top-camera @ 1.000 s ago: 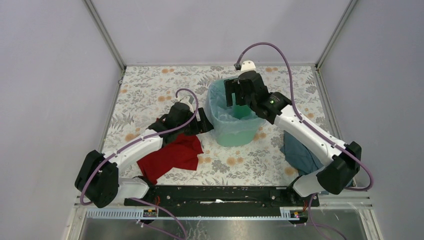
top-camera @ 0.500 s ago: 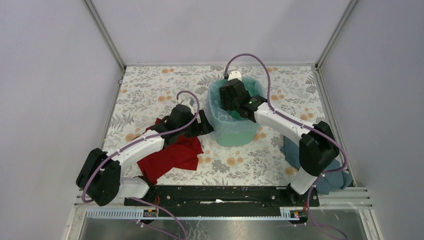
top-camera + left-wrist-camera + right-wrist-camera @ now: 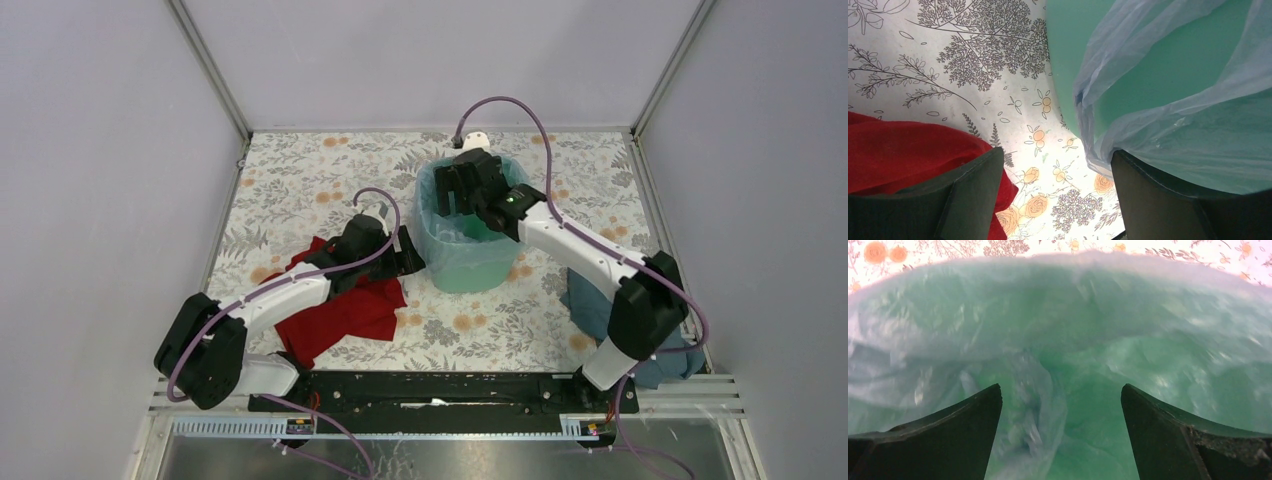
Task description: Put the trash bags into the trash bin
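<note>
Top external: the trash bin (image 3: pixel 472 270) stands upright on the floral table (image 3: pixel 300 180), toward the far side. A thin translucent trash bag (image 3: pixel 432 222) lines it and drapes over the rim. My right gripper (image 3: pixel 462 192) hangs at the bin's mouth, pointing down. Its jaws are spread wide with nothing between them, only bag film below. My left gripper (image 3: pixel 408 252) sits low just beside the bin's left wall, jaws released. One finger is next to the draped film; contact unclear. The other is over a red cloth (image 3: pixel 345 310). A blue cloth (image 3: pixel 600 305) lies under the right arm.
</note>
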`<state>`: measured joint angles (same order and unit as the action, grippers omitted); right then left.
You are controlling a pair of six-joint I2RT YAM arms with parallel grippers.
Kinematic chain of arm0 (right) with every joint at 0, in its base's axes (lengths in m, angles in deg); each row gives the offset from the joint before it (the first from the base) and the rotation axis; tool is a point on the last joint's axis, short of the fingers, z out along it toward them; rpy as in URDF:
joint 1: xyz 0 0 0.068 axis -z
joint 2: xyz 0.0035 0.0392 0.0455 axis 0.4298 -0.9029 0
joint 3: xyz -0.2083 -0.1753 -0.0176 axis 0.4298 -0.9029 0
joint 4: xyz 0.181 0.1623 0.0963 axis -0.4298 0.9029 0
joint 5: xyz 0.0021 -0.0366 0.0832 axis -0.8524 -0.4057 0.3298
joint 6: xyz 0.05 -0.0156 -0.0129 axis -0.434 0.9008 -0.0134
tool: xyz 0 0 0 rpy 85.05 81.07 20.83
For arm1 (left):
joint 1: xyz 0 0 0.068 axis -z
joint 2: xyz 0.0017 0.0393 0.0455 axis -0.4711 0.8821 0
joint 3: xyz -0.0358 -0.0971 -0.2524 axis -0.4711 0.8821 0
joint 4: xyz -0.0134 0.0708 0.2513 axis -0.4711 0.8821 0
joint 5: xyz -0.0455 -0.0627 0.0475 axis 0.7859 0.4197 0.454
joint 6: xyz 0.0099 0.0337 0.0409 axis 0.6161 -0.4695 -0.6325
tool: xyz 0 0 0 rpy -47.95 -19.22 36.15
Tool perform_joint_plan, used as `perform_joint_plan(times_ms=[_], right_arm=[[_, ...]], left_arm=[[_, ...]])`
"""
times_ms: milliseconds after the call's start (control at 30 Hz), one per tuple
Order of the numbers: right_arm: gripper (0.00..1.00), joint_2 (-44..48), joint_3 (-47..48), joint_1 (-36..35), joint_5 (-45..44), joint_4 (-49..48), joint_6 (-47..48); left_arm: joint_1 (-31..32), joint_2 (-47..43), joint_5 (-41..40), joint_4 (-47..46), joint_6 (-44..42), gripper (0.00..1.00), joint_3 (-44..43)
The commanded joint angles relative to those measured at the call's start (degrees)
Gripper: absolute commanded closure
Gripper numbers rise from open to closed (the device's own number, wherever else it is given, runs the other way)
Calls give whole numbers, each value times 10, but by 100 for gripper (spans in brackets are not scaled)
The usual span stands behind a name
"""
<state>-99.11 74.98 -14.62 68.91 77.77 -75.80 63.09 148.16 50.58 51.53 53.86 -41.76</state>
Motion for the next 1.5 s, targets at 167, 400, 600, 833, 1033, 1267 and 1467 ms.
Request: perform_joint_plan(times_ms=[167, 400, 600, 833, 1033, 1267, 1467], right_arm=[[0, 11, -39, 3, 74, 40, -10], [0, -46, -74, 2, 78, -14, -44], [0, -74, -116, 3, 90, -91, -56], [0, -79, -79, 3, 87, -54, -49], [0, -23, -12, 3, 69, 77, -36], [0, 28, 33, 3, 45, 163, -27], [0, 56, 5, 5, -34, 182, -17]], left_arm=[[3, 15, 11, -36, 0, 18, -9], [3, 29, 6, -47, 6, 18, -7], [3, 28, 6, -47, 7, 18, -14], [4, 25, 6, -40, 6, 18, -25], [4, 26, 7, -37, 2, 18, -26], [4, 26, 6, -37, -1, 18, -22], [4, 19, 8, -36, -2, 18, -22]])
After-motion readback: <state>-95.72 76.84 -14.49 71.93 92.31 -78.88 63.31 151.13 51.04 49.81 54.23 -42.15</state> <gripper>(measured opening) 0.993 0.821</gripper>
